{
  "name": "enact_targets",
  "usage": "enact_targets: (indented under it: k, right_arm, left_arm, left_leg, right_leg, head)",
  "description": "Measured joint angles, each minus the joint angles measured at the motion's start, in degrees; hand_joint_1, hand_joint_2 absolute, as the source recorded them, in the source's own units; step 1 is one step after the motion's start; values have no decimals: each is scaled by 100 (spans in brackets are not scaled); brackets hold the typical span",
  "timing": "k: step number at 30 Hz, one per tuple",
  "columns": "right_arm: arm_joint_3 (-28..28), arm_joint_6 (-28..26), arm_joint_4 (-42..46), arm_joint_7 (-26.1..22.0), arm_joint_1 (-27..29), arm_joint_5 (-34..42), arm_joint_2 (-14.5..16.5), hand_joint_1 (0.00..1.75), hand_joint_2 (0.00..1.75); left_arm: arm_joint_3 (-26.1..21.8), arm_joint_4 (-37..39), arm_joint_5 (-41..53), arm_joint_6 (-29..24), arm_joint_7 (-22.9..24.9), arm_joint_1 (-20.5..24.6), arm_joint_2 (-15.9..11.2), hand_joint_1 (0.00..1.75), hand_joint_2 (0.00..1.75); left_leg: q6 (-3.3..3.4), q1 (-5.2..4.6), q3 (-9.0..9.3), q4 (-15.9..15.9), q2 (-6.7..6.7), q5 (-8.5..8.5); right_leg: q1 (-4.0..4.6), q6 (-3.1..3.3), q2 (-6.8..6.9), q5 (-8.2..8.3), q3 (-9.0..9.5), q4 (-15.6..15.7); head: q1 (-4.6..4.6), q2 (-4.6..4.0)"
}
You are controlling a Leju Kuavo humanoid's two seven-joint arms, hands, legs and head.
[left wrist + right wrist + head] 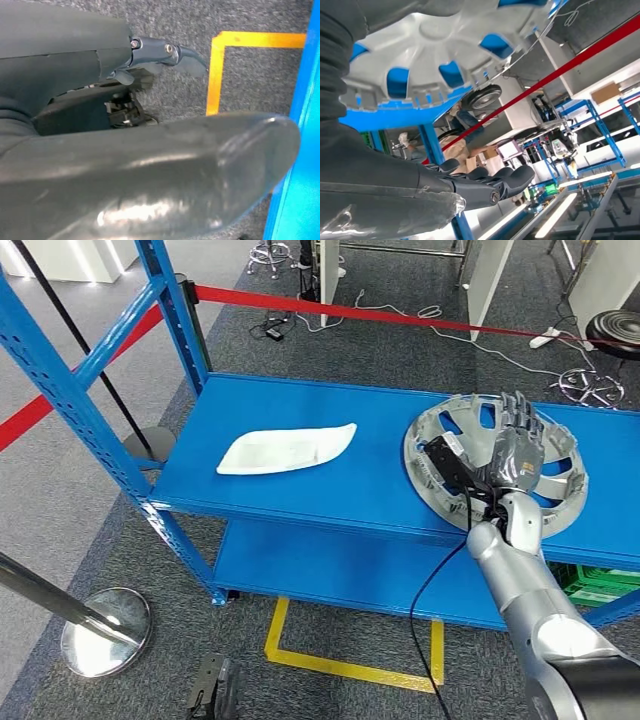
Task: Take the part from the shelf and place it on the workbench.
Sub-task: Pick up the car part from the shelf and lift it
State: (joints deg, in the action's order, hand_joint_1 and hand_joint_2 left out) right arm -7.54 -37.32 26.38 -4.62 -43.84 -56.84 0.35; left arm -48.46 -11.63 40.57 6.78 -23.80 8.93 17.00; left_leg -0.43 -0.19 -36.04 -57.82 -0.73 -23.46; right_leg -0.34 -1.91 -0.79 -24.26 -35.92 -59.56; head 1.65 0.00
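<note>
Blue shelf (pixel 362 470) carries a hubcap (pixel 453 430) under the right hand (pixel 515 445), fingers spread and holding nothing, seemingly reaching to grip; a white part (pixel 287 450) lies well apart.

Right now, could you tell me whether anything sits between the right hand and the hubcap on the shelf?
Nothing visible does. The right hand is already over the hubcap on the blue shelf, fingers spread above its middle. The white part lies apart, further along the shelf.

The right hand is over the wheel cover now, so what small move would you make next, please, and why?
Probably lower the right hand and close on the wheel cover: it hovers with fingers extended, gripping nothing, and the cover lies flat on the shelf.
</note>
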Motion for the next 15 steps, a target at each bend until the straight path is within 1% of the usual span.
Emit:
enact_targets:
  k: [2, 6, 7, 8, 10, 11, 12, 13, 14, 15]
  right_arm:
    - [16, -18, 26, -25, 29, -1, 6, 0, 175]
    - [28, -45, 49, -51, 44, -9, 13, 0, 175]
    - [95, -66, 171, -126, 100, -150, 32, 0, 175]
    - [265, -86, 407, -298, 213, -380, 93, 0, 175]
    - [719, -112, 946, -746, 493, -792, 258, 0, 175]
    - [920, -75, 1109, -933, 587, -773, 343, 0, 175]
    - [1016, 27, 1157, -1029, 615, -580, 396, 0, 175]
    - [1072, 244, 1175, -1088, 614, -297, 447, 0, 175]
    - [1084, 543, 1171, -1122, 594, -14, 489, 0, 175]
    - [1072, 884, 1163, -1139, 569, 238, 533, 0, 175]
  left_arm:
    - [0, 0, -1, 0, 0, -8, 3, 0, 0]
    - [1, 0, -1, -1, -1, -11, 4, 0, 0]
    - [4, 0, 1, -4, -1, -8, 10, 0, 0]
    - [16, 0, 8, -8, 3, -6, 21, 0, 0]
    - [44, 0, 25, -16, 10, -1, 40, 0, 0]
    - [57, 0, 28, -19, 13, -2, 44, 0, 0]
    - [65, 0, 19, -19, 13, -3, 44, 0, 0]
    - [72, 0, 7, -17, 11, -3, 44, 0, 0]
    - [78, -1, -10, -11, 6, -2, 43, 0, 0]
    - [80, -1, -30, -2, -2, -1, 39, 0, 0]
  left_leg:
    - [15, -8, -7, -6, -5, 0]
    - [34, -4, -4, 5, -5, 9]
    - [60, 10, 5, 20, -6, 18]
    - [85, 24, 14, 35, -6, 26]
    - [131, 48, 33, 56, -9, 34]
    - [134, 48, 37, 56, -15, 31]
    - [132, 50, 45, 54, -22, 27]
    - [122, 53, 55, 51, -28, 20]
    - [99, 54, 64, 45, -33, 12]
    - [69, 46, 64, 29, -34, 2]
  right_leg:
    - [-8, -30, 4, 11, 11, 29]
    - [-6, -48, 4, 13, 16, 36]
    - [-6, -73, 11, -66, -35, -74]
    - [-8, -105, 19, -263, -208, -448]
    - [-18, -168, 34, -663, -622, -1330]
    - [-24, -181, 35, -719, -745, -1587]
    - [-31, -183, 36, -596, -689, -1463]
    - [-38, -186, 39, -396, -528, -1128]
    - [-45, -188, 41, -219, -327, -711]
    - [-46, -169, 30, -93, -145, -355]
  head:
    - [4, 0]
    - [-1, 0]
    - [-15, 0]
    - [-29, 0]
    - [-55, 0]
    - [-56, 0]
    - [-55, 0]
    - [-56, 0]
    - [-56, 0]
    - [-57, 0]
